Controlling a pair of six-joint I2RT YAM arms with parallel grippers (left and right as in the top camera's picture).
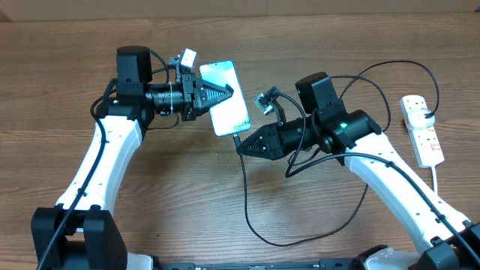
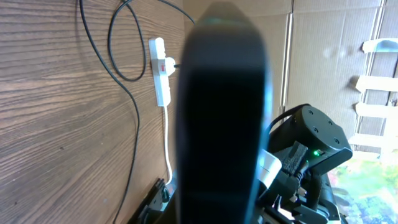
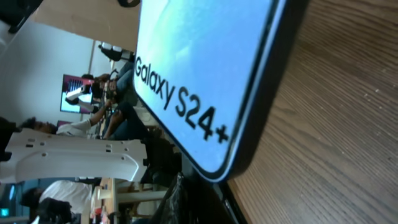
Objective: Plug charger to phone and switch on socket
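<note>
The phone [image 1: 229,116] is lifted and tilted, its bright screen up, and my left gripper [image 1: 223,93] is shut across its upper half. In the left wrist view the phone [image 2: 221,112] is a dark blur filling the middle. My right gripper [image 1: 241,146] is shut on the tip of the charger [image 1: 246,195], right at the phone's lower edge; the small black connector shows just above the fingertips. The right wrist view shows the phone [image 3: 199,62] close up, reading "Galaxy S24+", just above my dark right gripper [image 3: 208,208]. The socket [image 1: 421,131] lies far right, apart from both grippers.
The charger's thin black cable loops across the near table and back toward the socket [image 2: 160,74], where it shows as a black line [image 2: 135,134] on the wood. A white cord [image 1: 439,187] runs from the socket toward the front right.
</note>
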